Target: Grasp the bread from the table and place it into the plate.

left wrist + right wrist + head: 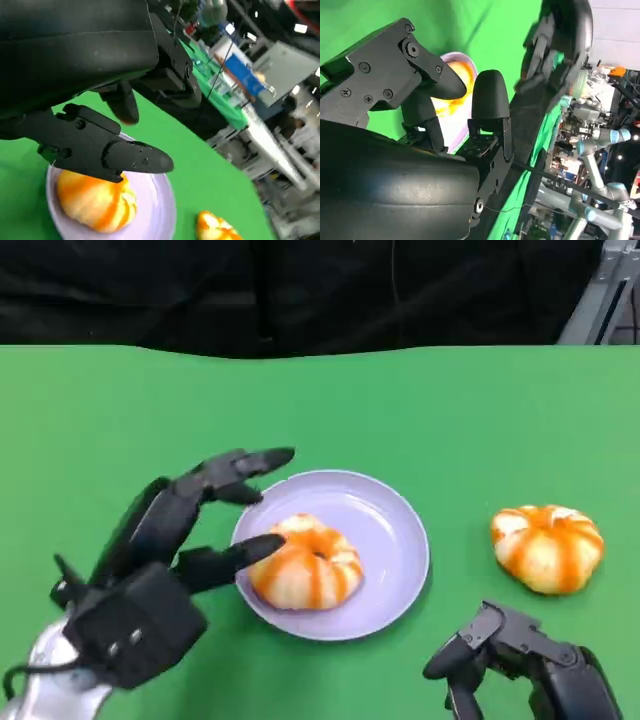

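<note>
Right hand (520, 660): near right edge of the table (450, 410), low, fingers curled in, nothing in it. Parked well short of the second bun (547, 547), which lies on the cloth to the right of the plate (395, 530), apart from it.

Left hand (175, 535): near left, reaching right toward the plate. Fingers spread. Lower finger's tip is in the air, well above the left flank of the bread (305, 562); upper finger hangs over the plate's far-left rim. Left wrist view shows a finger (125, 155) well above the bread (95, 200), not touching it. No grip that I can see, so hand looks open and empty.

Bread: already inside the plate, near-left part, resting flat.

Judgement: this is the release/retreat step for that bread. To do it well:
- stay this high while moving, so no fingertip drags the bread
- back out up and left, not sideways across the rim; the plate looks light and would slide
- clear the rim before lowering the arm

If the second bun is also in scope, the right hand is the closer one: come in from above and close around its sides, and set it down in the free far-right part of the plate.
</note>
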{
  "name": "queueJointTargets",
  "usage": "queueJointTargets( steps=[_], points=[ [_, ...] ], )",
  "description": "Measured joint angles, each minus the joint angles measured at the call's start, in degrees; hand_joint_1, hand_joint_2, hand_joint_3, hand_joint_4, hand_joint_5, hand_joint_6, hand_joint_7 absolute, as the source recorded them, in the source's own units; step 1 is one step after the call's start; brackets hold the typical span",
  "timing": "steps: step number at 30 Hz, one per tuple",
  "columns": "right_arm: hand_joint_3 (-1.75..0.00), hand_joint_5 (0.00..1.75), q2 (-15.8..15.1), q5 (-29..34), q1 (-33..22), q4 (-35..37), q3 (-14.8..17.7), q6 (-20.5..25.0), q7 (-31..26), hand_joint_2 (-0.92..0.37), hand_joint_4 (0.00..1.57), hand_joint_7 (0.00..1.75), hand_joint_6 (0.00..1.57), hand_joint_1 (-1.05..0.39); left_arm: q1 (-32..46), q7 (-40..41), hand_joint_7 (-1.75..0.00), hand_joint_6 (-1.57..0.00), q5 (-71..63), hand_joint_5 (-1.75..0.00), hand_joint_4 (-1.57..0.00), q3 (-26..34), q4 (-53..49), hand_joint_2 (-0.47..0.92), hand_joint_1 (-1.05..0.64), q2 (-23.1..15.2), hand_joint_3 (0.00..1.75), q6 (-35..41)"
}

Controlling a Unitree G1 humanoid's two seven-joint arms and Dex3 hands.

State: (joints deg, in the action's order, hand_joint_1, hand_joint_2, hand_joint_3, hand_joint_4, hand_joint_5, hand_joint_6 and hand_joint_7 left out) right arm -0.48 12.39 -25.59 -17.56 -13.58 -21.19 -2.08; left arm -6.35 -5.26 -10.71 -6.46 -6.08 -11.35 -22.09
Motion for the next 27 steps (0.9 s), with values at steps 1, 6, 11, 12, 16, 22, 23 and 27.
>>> queueJointTargets(
  steps=[1,6,11,12,16,22,23,27],
  points=[
    [-1.29,1.59,0.0,0.3,0.0,-0.1,0.1,0.4,0.0,-0.37,0.79,1.32,0.74,-0.1,0.7,0.0,-0.86,-0.5,0.5,-1.3,-0.62,0.1,0.4,0.54,-0.13,0.3,0.97,-0.5],
    [-1.3,1.6,0.0,0.9,-0.6,-3.5,0.3,3.6,0.0,-0.36,0.79,1.3,0.74,-0.09,7.5,0.2,-1.09,-0.59,3.7,-1.46,-0.72,1.5,5.4,0.43,-0.03,2.7,1.19,-4.1],
    [-1.26,1.62,0.0,1.3,-0.9,-4.8,0.5,5.5,0.2,-0.38,0.77,1.28,0.74,-0.09,14.6,0.6,-1.28,-0.74,5.6,-1.55,-0.79,3.4,10.2,0.42,0.01,3.2,1.28,-4.3],
    [-1.26,1.62,-0.1,1.3,-1.0,-5.1,0.5,5.9,0.3,-0.38,0.77,1.28,0.74,-0.09,15.9,0.6,-1.28,-0.74,6.3,-1.55,-0.8,3.7,11.3,0.42,0.01,3.3,1.29,-3.9],
    [-1.27,1.59,-0.1,1.3,-0.9,-6.1,0.6,6.8,0.6,-0.36,0.79,1.26,0.75,-0.07,18.3,0.5,-1.28,-0.75,7.2,-1.58,-0.8,4.2,14.2,0.45,0.01,3.6,1.28,-1.9],
    [-1.27,1.56,-0.7,1.2,-0.2,-6.5,1.2,7.3,1.7,-0.37,0.79,1.24,0.77,-0.05,22.9,0.6,-1.4,-0.79,8.6,-1.68,-0.83,3.7,17.6,0.43,0.02,6.1,1.37,1.8],
    [-1.27,1.56,-0.7,1.2,0.2,-6.5,1.3,7.5,1.8,-0.37,0.79,1.24,0.77,-0.05,23.1,0.5,-1.41,-0.8,8.7,-1.68,-0.82,3.6,17.9,0.43,0.01,6.4,1.37,2.3],
    [-1.28,1.54,-0.6,0.3,0.8,-6.5,1.4,8.2,1.9,-0.38,0.79,1.25,0.75,-0.04,23.1,0.5,-1.45,-0.81,10.0,-1.7,-0.84,3.5,18.5,0.4,0.01,7.8,1.41,4.1]
  ],
)
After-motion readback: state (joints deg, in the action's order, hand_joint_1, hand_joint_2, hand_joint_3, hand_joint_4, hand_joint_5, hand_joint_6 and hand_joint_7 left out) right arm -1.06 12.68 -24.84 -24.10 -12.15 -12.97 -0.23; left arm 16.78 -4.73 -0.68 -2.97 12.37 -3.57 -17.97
